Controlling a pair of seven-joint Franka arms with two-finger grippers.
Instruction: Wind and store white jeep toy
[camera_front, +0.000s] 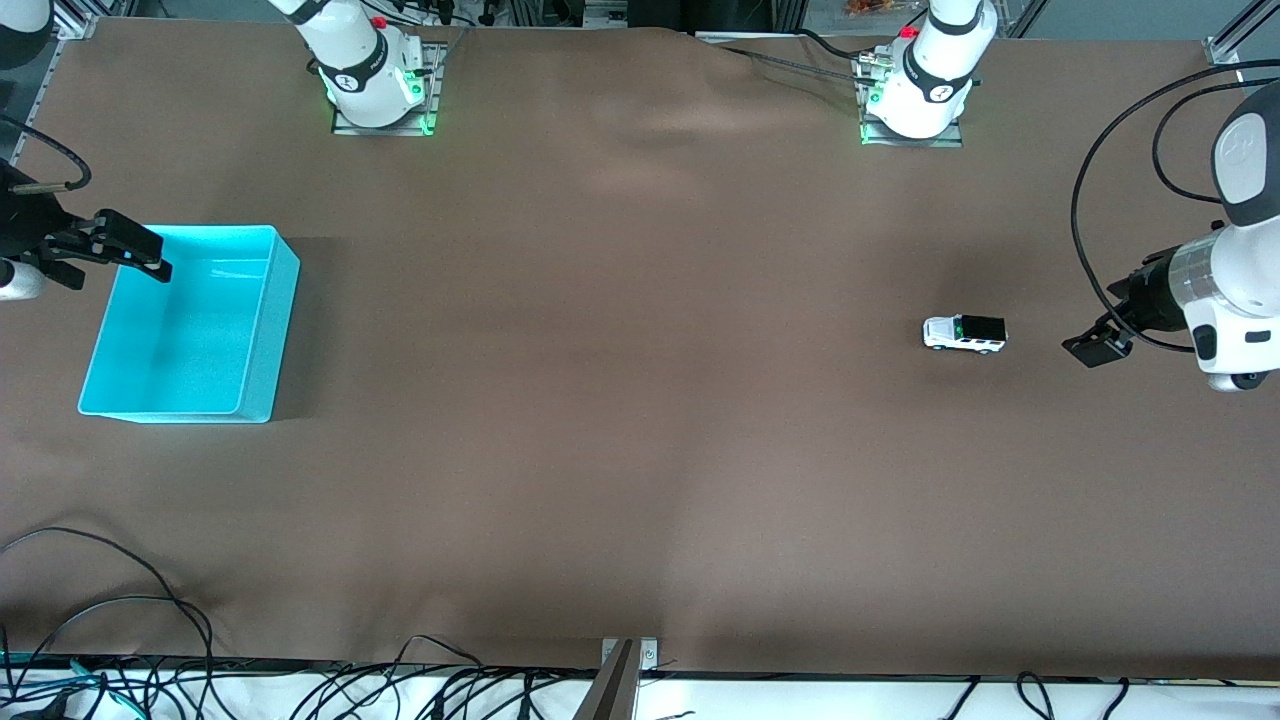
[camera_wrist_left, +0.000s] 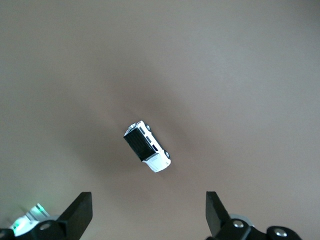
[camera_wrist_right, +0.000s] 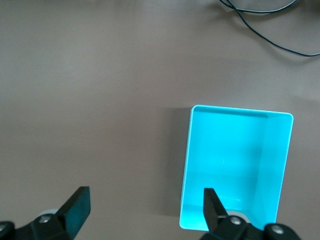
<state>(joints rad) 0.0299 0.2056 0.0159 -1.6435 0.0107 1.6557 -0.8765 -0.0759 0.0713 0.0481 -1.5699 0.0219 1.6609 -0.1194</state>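
Observation:
The white jeep toy (camera_front: 964, 333) (camera_wrist_left: 147, 146), small and boxy with a black roof, stands on its wheels on the brown table toward the left arm's end. My left gripper (camera_front: 1098, 345) (camera_wrist_left: 148, 217) hangs open in the air beside the jeep, at the table's end, with nothing between its fingers. The cyan bin (camera_front: 190, 322) (camera_wrist_right: 235, 167) sits empty toward the right arm's end. My right gripper (camera_front: 110, 250) (camera_wrist_right: 145, 212) is open and held over the bin's outer rim.
Both arm bases (camera_front: 375, 75) (camera_front: 915, 90) stand along the table edge farthest from the front camera. Black cables (camera_front: 130, 640) lie along the nearest edge. A wide stretch of brown tabletop (camera_front: 620, 350) separates the bin from the jeep.

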